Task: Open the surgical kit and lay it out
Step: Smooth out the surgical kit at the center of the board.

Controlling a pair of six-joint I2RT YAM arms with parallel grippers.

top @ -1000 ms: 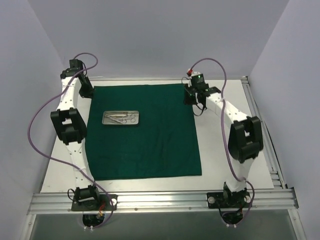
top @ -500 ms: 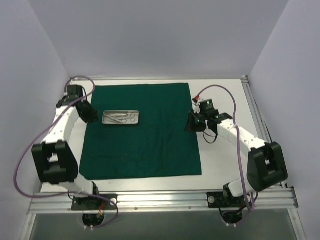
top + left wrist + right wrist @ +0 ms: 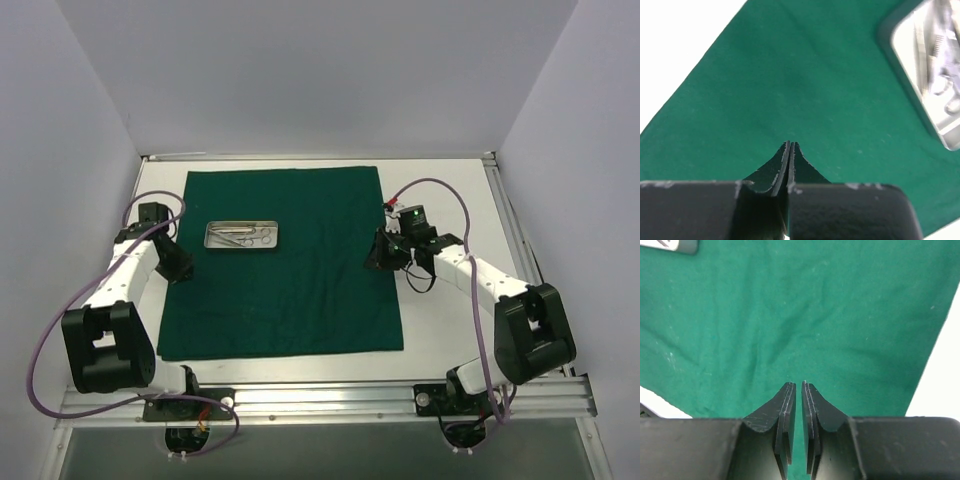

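The green cloth (image 3: 285, 290) lies spread flat on the table (image 3: 455, 200). The metal tray (image 3: 210, 237) holding steel instruments (image 3: 243, 236) (too small to tell apart) sits on its far-left part. The left pincer (image 3: 790, 145) is pressed together above the cloth's left edge. The right pincer (image 3: 798, 385) stands barely apart, empty, above the right edge.

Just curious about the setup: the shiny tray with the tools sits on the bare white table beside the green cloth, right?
No. The shiny tray with the tools sits on the green cloth, not beside it; the top external view shows cloth all around it.
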